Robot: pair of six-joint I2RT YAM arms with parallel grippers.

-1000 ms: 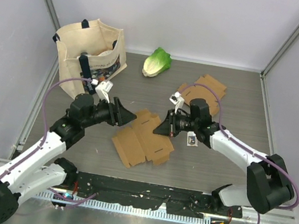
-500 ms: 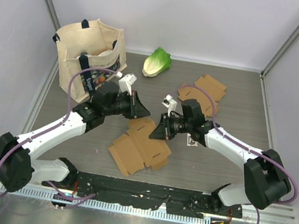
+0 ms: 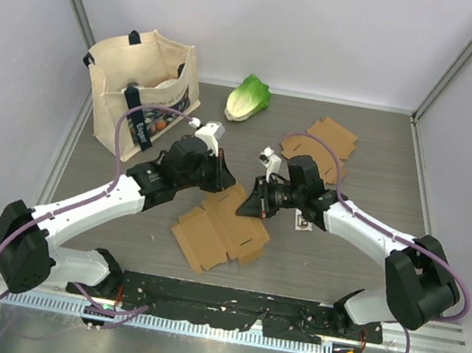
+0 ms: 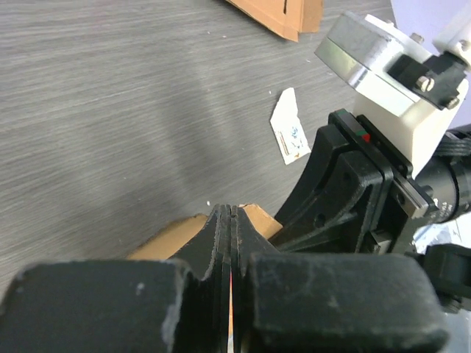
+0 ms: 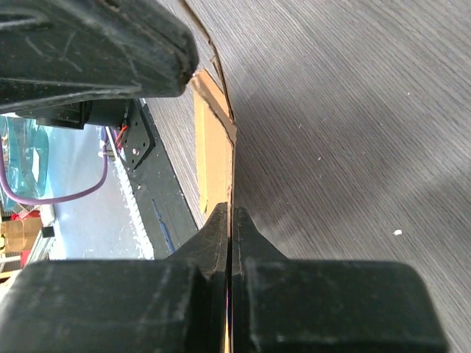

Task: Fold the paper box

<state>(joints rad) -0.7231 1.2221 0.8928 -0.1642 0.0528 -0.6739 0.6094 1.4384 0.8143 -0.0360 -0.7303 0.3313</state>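
Note:
The paper box [image 3: 216,230] is a flat brown cardboard blank held up above the middle of the table. My left gripper [image 3: 228,179] is at its far edge, with the jaws pressed together in front of a thin cardboard flap [image 4: 171,231] that shows at its fingertips [image 4: 232,210]. Opposite it, my right gripper [image 3: 255,205] is shut on the box's right edge. In the right wrist view the cardboard [image 5: 214,140] runs edge-on straight into the shut right gripper [image 5: 230,210]. The two grippers nearly face each other, and the right gripper [image 4: 346,187] shows at the right of the left wrist view.
A second flat cardboard blank [image 3: 322,144] lies at the back right. A green lettuce [image 3: 248,97] sits at the back, and a cream tote bag [image 3: 142,87] stands at the back left. A small white tag [image 3: 303,224] lies under the right arm.
My left arm swung right and forward to the box's far edge, and its jaws went from wide open to shut. The right gripper kept its grip and barely moved.

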